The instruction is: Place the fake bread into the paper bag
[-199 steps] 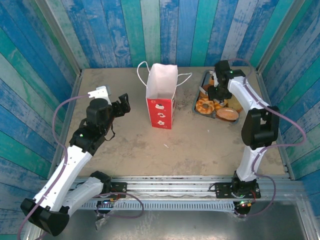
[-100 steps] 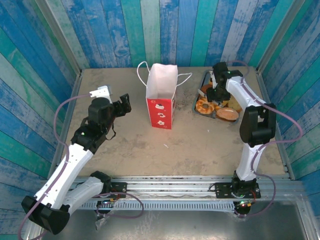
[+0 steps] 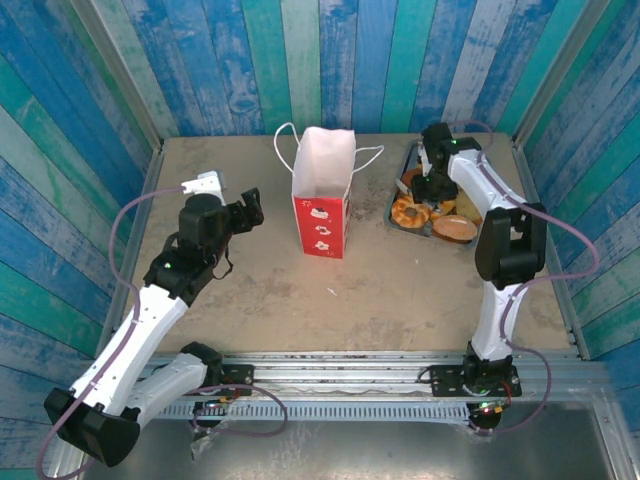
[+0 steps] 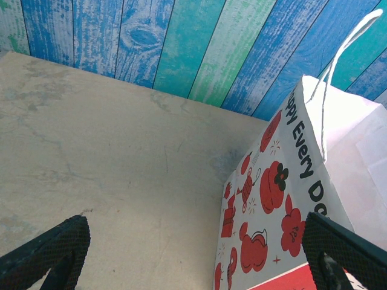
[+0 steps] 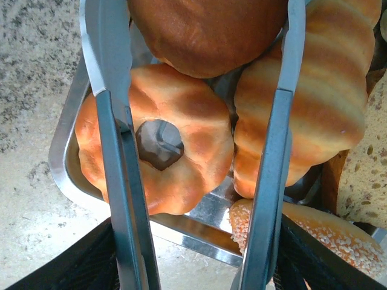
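The paper bag [image 3: 322, 195], white above and red below, stands upright and open mid-table; its printed side [image 4: 284, 199] fills the right of the left wrist view. My left gripper [image 3: 250, 208] [image 4: 193, 254] is open, empty, just left of the bag. The fake bread lies in a silver tray [image 3: 395, 215]: a glazed ring [image 5: 181, 157], a striped roll [image 5: 314, 103], a dark round bun [image 5: 205, 30] and a seeded bun [image 5: 314, 235]. My right gripper [image 3: 432, 180] [image 5: 193, 260] holds metal tongs [image 5: 115, 121], whose two arms flank the round bun.
The tray rim [image 5: 199, 223] sits just under the tongs. Blue and green plank walls close in the table on three sides. Bare tabletop [image 3: 400, 290] lies between the bag, the tray and the arm bases.
The right gripper has squeezed the tongs a little narrower and its wrist has edged slightly left over the tray. The left arm has barely moved.
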### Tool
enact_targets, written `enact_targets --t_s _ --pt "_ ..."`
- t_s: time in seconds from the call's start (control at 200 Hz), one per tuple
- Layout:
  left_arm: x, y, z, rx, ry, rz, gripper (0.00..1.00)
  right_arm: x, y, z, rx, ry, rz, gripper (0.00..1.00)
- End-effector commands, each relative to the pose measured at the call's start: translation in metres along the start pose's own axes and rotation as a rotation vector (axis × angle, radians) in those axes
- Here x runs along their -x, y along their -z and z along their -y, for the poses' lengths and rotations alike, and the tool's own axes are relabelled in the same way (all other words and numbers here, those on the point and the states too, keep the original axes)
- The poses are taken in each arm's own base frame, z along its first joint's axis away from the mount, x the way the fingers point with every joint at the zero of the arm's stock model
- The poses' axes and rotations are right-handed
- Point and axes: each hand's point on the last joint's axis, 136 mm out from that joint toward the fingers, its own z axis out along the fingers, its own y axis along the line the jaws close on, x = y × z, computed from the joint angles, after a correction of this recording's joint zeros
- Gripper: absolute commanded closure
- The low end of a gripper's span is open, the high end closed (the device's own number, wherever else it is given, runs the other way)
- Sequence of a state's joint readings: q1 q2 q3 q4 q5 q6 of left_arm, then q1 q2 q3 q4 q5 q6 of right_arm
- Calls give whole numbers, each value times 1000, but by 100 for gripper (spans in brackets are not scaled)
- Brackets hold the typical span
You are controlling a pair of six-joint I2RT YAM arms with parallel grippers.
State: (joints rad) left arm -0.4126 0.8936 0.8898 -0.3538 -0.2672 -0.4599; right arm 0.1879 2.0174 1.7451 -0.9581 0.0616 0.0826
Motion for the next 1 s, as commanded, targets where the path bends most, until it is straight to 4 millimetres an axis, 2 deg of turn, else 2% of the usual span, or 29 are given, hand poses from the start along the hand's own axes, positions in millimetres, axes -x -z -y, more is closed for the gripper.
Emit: enact_targets --t_s 0.0,0.165,0.441,0.606,0.776,0.997 --pt "5 0 3 -4 -17 4 6 2 5 -3 -16 34 -6 41" --pt "5 0 3 -3 -17 4 6 4 17 -1 -23 26 23 50" --pt "8 1 5 -7 2 6 6 14 51 -3 1 17 142 54" --pt "11 1 12 -42 24 3 6 14 75 -2 10 2 196 55" --pt "17 2 26 -99 64 -6 6 7 105 1 13 -14 258 55" --pt "23 0 54 -223 115 -44 6 0 167 -9 86 -13 401 56"
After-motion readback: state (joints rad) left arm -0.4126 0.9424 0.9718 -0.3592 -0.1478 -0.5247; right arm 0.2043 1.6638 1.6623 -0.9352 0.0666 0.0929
